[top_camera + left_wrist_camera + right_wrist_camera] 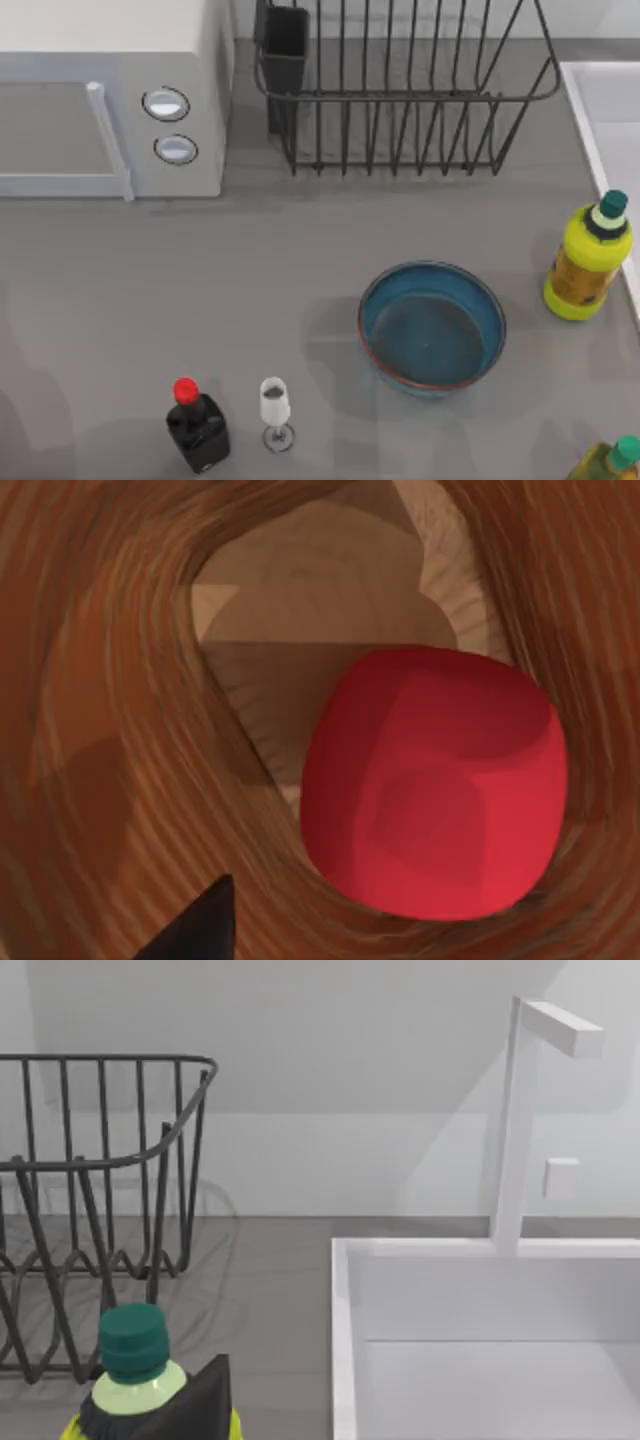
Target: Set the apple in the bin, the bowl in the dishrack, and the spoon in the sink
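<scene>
Grey table: the bowl (pixel 432 325) sits empty; the apple (pixel 432 782) lies inside a wooden bin (pixel 120 730); pincer state untellable.

Rendered kitchen counter. Evidence: white microwave (pixel 110 100) with two round knobs, black wire dishrack (pixel 400 90) beside it, pale sink (pixel 480 1330) with upright tap (pixel 515 1120), sauce bottles (pixel 588 258) and a wine glass (pixel 275 410) on grey worktop (pixel 150 290).

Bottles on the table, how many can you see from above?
3. A black bottle with a red cap stands near the front left beside a small glass. A yellow bottle stands at the right, by the sink. Another yellow bottle is cut off at the front right corner; more may be hidden.
</scene>
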Available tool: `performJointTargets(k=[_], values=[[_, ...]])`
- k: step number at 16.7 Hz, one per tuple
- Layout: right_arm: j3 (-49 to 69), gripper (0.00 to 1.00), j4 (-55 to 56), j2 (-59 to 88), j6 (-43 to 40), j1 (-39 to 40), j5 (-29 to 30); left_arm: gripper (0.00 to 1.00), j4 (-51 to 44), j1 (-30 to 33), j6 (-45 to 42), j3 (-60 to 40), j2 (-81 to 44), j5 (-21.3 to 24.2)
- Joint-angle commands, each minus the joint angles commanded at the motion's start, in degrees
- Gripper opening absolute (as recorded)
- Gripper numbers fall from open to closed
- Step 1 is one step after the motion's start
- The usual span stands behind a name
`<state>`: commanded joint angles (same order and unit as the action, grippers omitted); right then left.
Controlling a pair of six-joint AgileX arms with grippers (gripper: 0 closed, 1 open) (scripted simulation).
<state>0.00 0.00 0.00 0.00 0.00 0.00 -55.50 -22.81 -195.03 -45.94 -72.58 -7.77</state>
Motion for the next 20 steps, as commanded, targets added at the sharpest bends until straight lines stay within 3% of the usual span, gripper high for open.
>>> performJointTargets(k=[3, 7, 13, 20], values=[[0.00, 1.00, 0.00, 0.00, 0.00, 0.00, 0.00, 1.00, 4.60, -0.69, 11.62, 4.28, 3.88, 0.20], [0.00, 1.00, 0.00, 0.00, 0.00, 0.00, 0.00, 1.00, 12.74, -0.98, 35.14, 12.28, 11.77, 0.41], [0.00, 1.00, 0.00, 0.00, 0.00, 0.00, 0.00, 1.00, 26.01, 1.83, 83.26, 26.85, 26.92, 0.74], [0.00, 1.00, 0.00, 0.00, 0.00, 0.00, 0.00, 1.00, 39.83, 9.67, 142.97, 40.25, 46.44, 2.97]])
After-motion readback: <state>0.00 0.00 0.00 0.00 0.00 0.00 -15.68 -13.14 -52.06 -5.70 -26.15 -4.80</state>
